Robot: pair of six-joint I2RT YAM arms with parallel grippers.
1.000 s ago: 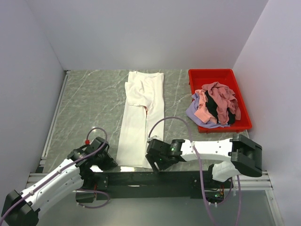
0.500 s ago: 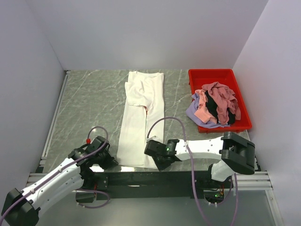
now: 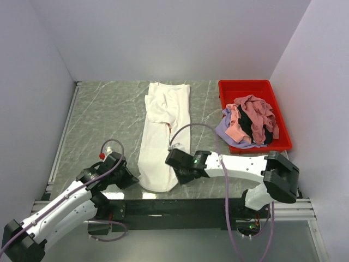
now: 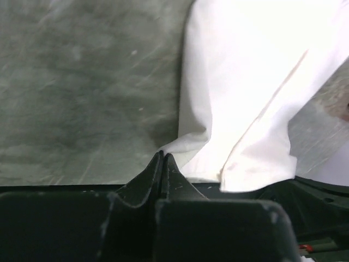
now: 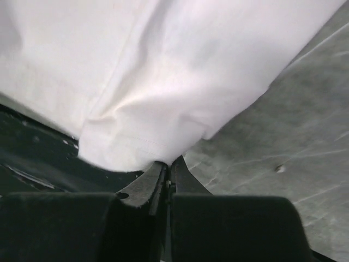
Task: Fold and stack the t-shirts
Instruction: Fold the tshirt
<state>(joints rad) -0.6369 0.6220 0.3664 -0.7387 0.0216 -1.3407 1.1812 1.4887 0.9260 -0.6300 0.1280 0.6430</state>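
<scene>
A white t-shirt (image 3: 162, 131) lies as a long narrow strip down the middle of the table, sleeves folded in. Its near hem is lifted and bunched. My left gripper (image 3: 134, 177) is shut on the hem's left corner (image 4: 174, 146). My right gripper (image 3: 175, 176) is shut on the hem's right corner (image 5: 169, 155). White cloth (image 5: 163, 71) fills the right wrist view above the closed jaws. More t-shirts (image 3: 250, 123), pink and lavender, lie heaped in the red bin.
The red bin (image 3: 245, 87) stands at the back right of the marble table (image 3: 103, 120). A black rail (image 3: 174, 206) runs along the near edge by the arm bases. White walls close in the left, back and right sides.
Both grippers have shut on the near hem corners. The hem has risen off the table edge and moved a little away from the arm bases, bunching up.
</scene>
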